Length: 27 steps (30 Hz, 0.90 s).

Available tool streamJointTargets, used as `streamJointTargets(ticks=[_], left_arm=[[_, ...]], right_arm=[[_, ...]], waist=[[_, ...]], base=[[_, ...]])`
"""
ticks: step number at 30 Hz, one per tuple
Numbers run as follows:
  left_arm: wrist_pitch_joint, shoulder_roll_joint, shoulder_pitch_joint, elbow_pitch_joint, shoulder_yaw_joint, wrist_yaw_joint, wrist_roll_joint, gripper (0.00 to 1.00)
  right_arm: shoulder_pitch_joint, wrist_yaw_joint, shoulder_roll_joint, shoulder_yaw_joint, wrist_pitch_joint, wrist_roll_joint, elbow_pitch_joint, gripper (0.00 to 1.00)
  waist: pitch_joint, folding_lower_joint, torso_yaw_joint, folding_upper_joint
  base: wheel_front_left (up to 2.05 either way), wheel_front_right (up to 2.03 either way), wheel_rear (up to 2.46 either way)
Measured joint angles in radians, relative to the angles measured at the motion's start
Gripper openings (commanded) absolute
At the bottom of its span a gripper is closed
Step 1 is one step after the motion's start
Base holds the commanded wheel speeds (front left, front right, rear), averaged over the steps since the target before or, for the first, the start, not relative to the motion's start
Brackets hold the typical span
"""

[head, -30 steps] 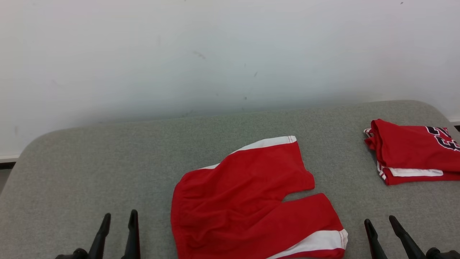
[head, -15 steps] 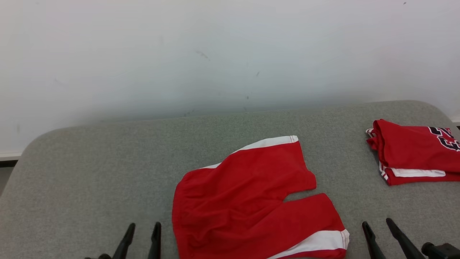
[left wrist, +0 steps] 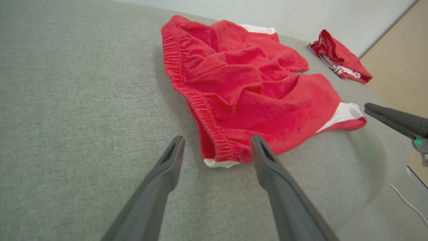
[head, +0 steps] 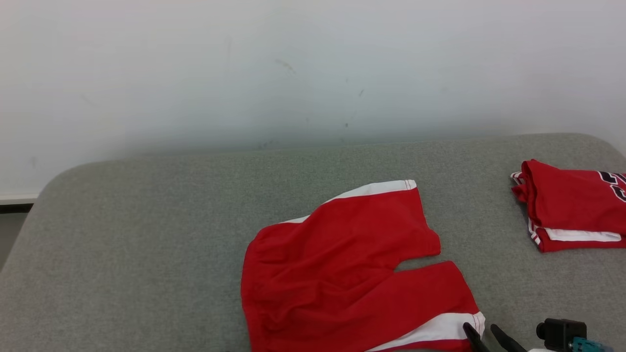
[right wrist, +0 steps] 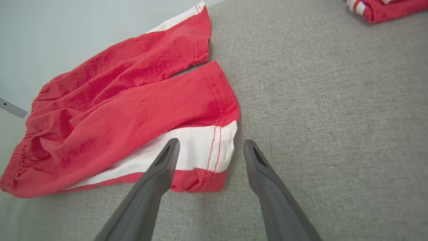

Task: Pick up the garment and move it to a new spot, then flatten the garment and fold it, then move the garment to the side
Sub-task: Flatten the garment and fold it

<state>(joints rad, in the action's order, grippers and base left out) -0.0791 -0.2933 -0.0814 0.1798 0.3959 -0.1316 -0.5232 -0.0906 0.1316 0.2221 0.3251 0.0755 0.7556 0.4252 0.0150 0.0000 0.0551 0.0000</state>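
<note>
The garment is a pair of red shorts with white side stripes, lying rumpled near the front of the grey table. In the left wrist view my left gripper is open, its fingers on either side of the near corner of the elastic waistband of the garment, just short of it. My right gripper is open at the white-striped hem corner of the near leg. The right wrist view shows this right gripper with that corner of the garment between its fingers. Nothing is held.
A second red garment, folded, lies at the table's right end, also visible as a folded red garment in the left wrist view. A white wall stands behind the table. The left half of the table is bare felt. A beige floor lies beyond the table's right edge.
My left gripper moved right toward the waistband and dropped out of the head view's bottom edge. My right gripper moved left to the hem corner. The head view shifted slightly.
</note>
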Motion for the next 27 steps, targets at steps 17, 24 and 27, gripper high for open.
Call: streamJointTargets(ticks=[17, 24, 27], left_arm=[[0.035, -0.089, 0.151, 0.111, 0.234, 0.000, -0.132, 1.00], [-0.001, -0.105, 0.184, 0.161, 0.284, 0.000, -0.172, 0.00], [-0.012, -0.108, 0.192, 0.169, 0.302, 0.000, -0.187, 0.00]], right_arm=[[-0.118, 0.000, -0.016, 0.086, 0.018, 0.084, 0.104, 0.95], [-0.125, 0.000, 0.003, 0.139, -0.025, 0.124, 0.101, 0.00], [-0.129, 0.000, 0.016, 0.157, -0.051, 0.139, 0.092, 0.00]], waist=[[-0.046, 0.0000, 0.014, 0.0000], [-0.043, 0.0000, 0.018, 0.0000], [-0.041, 0.0000, 0.017, 0.0000]], base=[[0.00, 0.00, 0.00], [0.00, 0.00, 0.00], [0.00, 0.00, 0.00]])
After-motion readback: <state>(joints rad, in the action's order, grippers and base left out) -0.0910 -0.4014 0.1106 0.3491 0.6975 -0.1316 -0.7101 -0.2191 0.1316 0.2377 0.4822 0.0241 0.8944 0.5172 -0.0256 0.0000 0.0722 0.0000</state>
